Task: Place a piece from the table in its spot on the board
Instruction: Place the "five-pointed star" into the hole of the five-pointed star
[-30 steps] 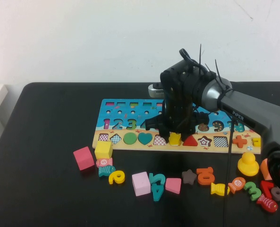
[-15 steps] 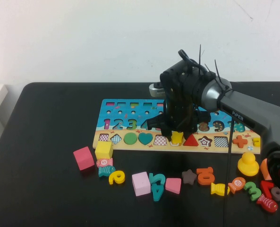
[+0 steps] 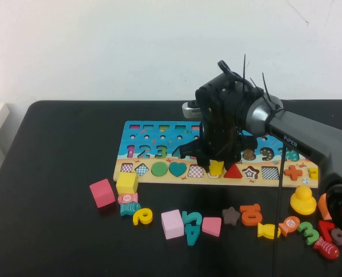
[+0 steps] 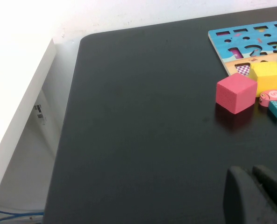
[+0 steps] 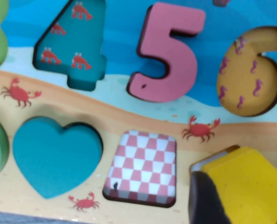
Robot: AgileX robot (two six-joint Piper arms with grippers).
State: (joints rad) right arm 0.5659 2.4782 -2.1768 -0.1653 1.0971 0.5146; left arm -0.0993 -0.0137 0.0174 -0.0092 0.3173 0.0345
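**High view: right gripper holds yellow pentagon at board's shape row**

Large black matte tabletop (image 3: 55, 150) carries the long wooden puzzle board with blue and sandy beach print (image 3: 159, 138). Right gripper (image 3: 216, 163) is down over the board's lower row of shape slots, between the empty red-checked slot (image 3: 196, 171) and the red triangle piece (image 3: 233, 171). Small flat yellow wooden pentagon (image 3: 216, 168) sits between its fingertips, gripped, tilted, one edge raised over the slot rim, not flush in the right wrist view (image 5: 245, 189). Dark finger (image 5: 206, 200) presses the pentagon's side there; teal heart piece (image 5: 54, 154) and pink number 5 (image 5: 168, 51) lie near it. Left gripper (image 4: 257, 193) hovers high over bare table, well apart from the board, near the pink cube (image 4: 235, 92) and yellow cube (image 4: 266, 77); its fingers are closed.
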